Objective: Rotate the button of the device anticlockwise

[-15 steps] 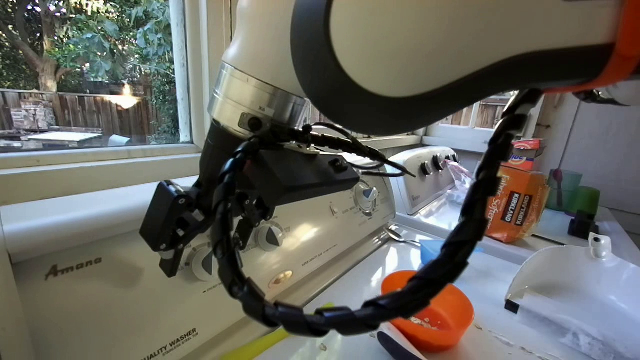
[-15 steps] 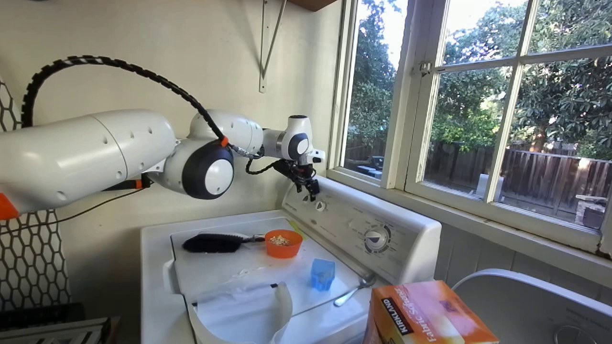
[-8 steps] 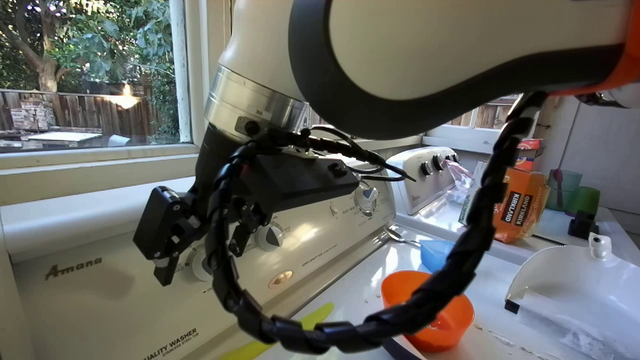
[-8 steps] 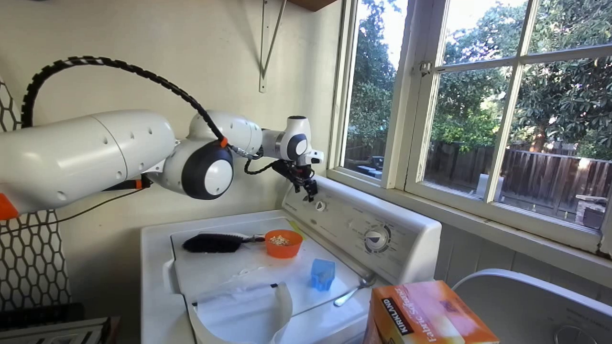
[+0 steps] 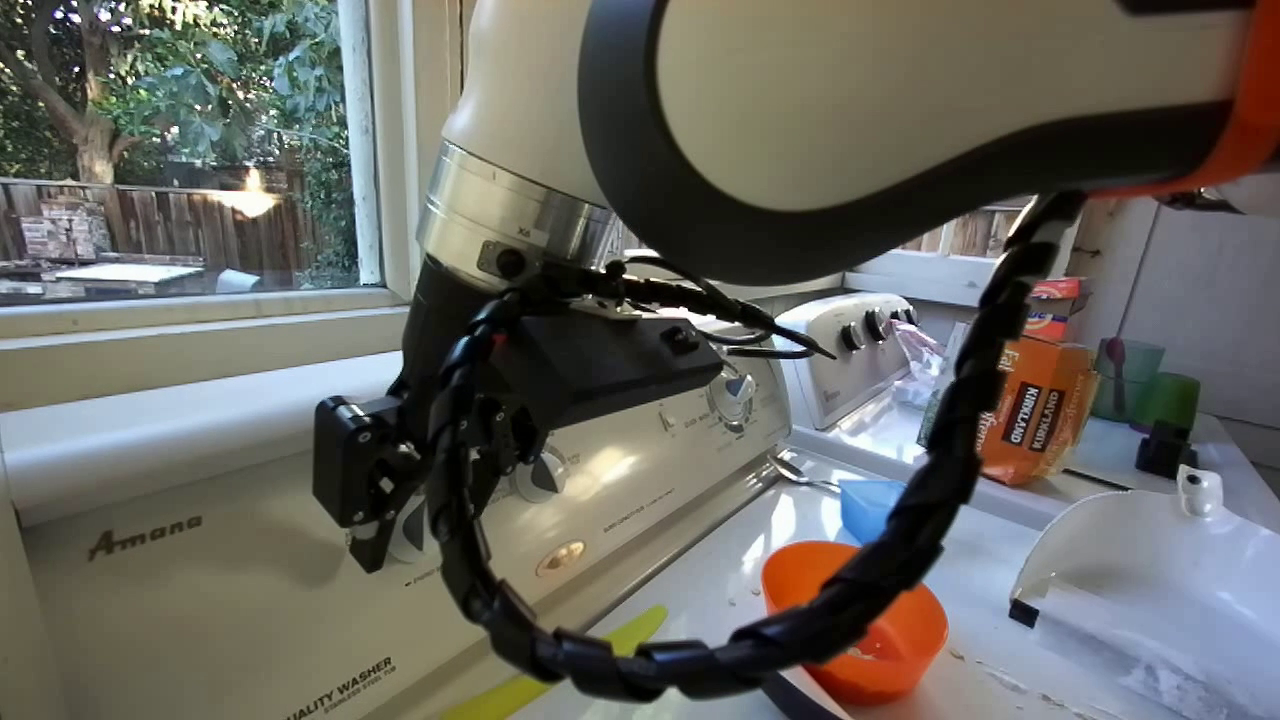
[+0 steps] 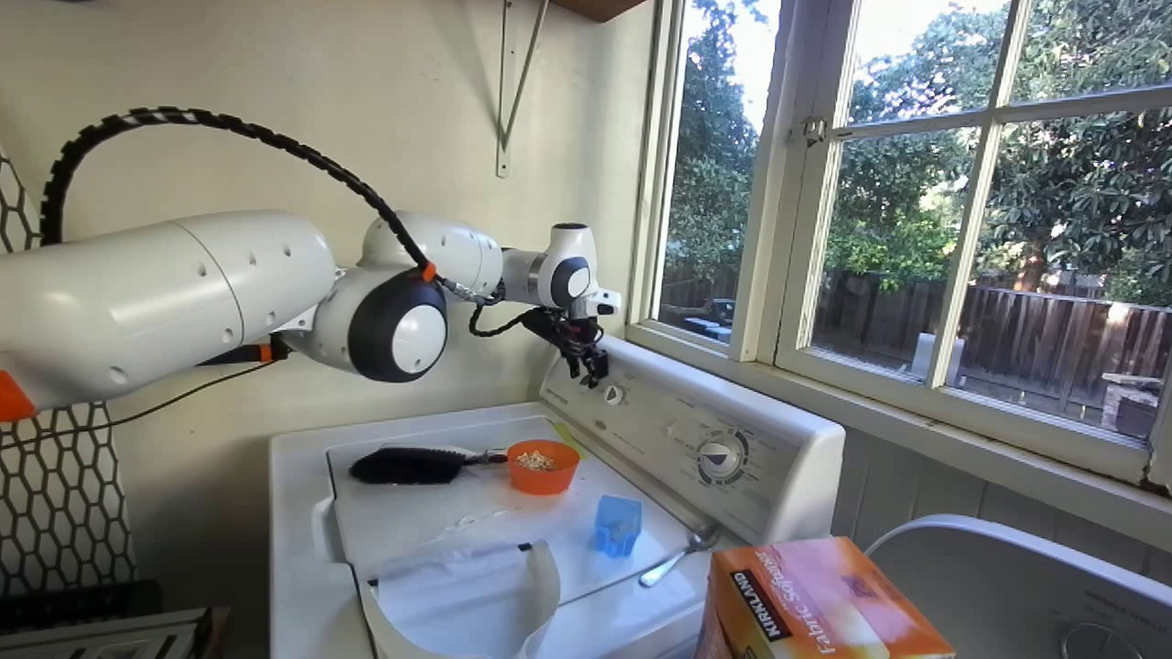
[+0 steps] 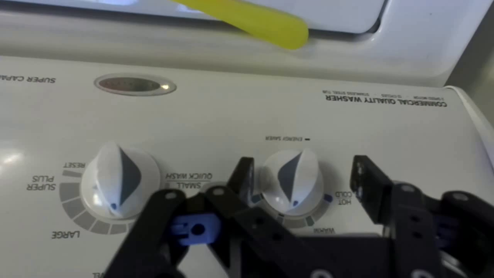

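Through the wrist view I see the hand with its fingers apart, one either side of the knob on the washer panel; the gap is slimmer toward nine o'clock than three. The knob's ridge runs roughly twelve to six, so I judge this straddle suits pinching it to turn anticlockwise. In an exterior view, from the middle of the counter, an orange bowl sits at one o'clock, a blue container at three, a brush at ten; beyond, a window stands toward two.
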Motion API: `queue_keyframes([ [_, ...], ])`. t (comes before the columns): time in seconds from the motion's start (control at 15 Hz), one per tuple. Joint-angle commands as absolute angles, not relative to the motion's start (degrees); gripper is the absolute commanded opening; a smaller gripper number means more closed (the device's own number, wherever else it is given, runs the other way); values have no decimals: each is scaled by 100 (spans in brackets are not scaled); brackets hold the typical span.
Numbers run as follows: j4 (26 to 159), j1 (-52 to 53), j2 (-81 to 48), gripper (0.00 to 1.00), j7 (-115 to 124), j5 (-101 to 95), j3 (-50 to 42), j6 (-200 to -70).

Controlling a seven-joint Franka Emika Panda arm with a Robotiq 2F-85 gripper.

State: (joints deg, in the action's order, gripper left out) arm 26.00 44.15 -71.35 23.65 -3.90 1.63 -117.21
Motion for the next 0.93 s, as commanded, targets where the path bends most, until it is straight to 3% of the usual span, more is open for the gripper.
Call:
queue_keyframes([
  [0.0, 2550, 4457, -7190, 37, 2431, -393, 86, -11726],
  [0.2, 2606, 4472, -7153, 16, 2415, -397, 67, -11723],
  [0.4, 2606, 4504, -7146, 7, 2386, -419, 49, -11666],
  [0.87, 2663, 4532, -7045, 5, 1930, -553, -16, -11311],
])
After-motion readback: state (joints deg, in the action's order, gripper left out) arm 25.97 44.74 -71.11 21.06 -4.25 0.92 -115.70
